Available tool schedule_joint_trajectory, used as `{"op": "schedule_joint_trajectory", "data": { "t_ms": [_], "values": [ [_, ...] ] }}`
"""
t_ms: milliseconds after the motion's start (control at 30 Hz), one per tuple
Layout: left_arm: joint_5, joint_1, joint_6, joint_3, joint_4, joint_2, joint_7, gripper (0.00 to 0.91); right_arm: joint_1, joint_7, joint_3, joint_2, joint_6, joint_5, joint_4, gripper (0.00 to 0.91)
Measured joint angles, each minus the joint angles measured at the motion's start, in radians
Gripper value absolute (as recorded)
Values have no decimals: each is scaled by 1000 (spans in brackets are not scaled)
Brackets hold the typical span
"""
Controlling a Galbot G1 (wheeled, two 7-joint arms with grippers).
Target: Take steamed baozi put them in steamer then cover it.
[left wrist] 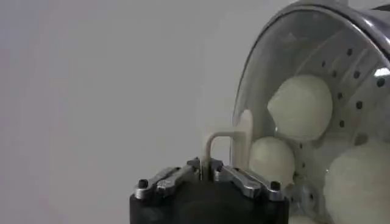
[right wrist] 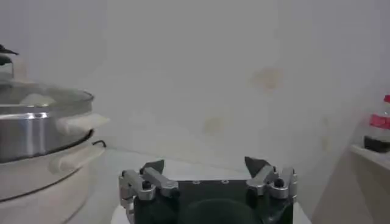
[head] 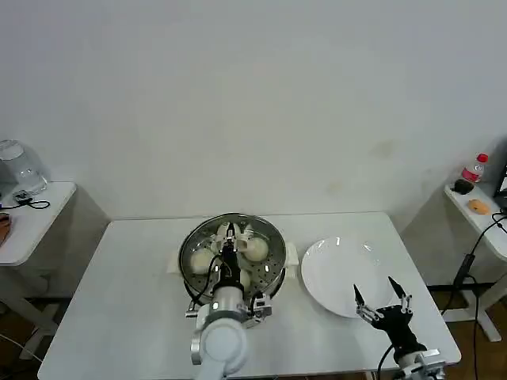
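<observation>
**Lid on the steamer, left gripper on its handle**

The left gripper (head: 230, 240) is right over the middle of the steamer (head: 231, 255), reaching in from the near edge of the white table (head: 119, 317). In the left wrist view its fingers (left wrist: 234, 176) are pinched in tight on the cream handle (left wrist: 226, 145) of the lid (left wrist: 292, 67), and the handle's thin metal post runs up out of the narrow gap between them. The lid sits on the pot; from the right wrist view its glass dome lies level on the steel rim, with the white base and a side handle below.

Through the glass, the buns (left wrist: 301, 107) are in there on the perforated tray. I count three clearly in the left wrist view, and the arm blocks part of the pot from above, so I can't confirm a fourth.

Over to the right, the white plate (head: 341, 273) sits just beside the steamer, bare. The right gripper (head: 383, 307) hangs over the plate's near edge, fingers spread wide, holding nothing.

Side tables flank the scene: a glass jar (head: 17, 168) on the left one, a red-capped bottle (head: 474, 168) on the right one.
</observation>
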Motion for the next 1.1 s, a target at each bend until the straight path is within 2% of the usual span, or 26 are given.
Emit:
{"op": "schedule_joint_trajectory", "data": {
  "t_ms": [467,767,933,1100],
  "values": [
    [-7,48,-15,15,-83,18,10,907,-4,0,1,-5,1,1,3,907],
    [-60,151,-42,-1,-208,66,-18,907,-11,-1,5,-18,2,12,-1,907],
    [-192,239,-115,-59,-269,108,-114,907,-18,3,1,-30,2,22,-2,907],
    [-465,333,-240,-177,-302,145,-271,907,-34,15,-15,-48,-11,29,9,907]
  ]
}}
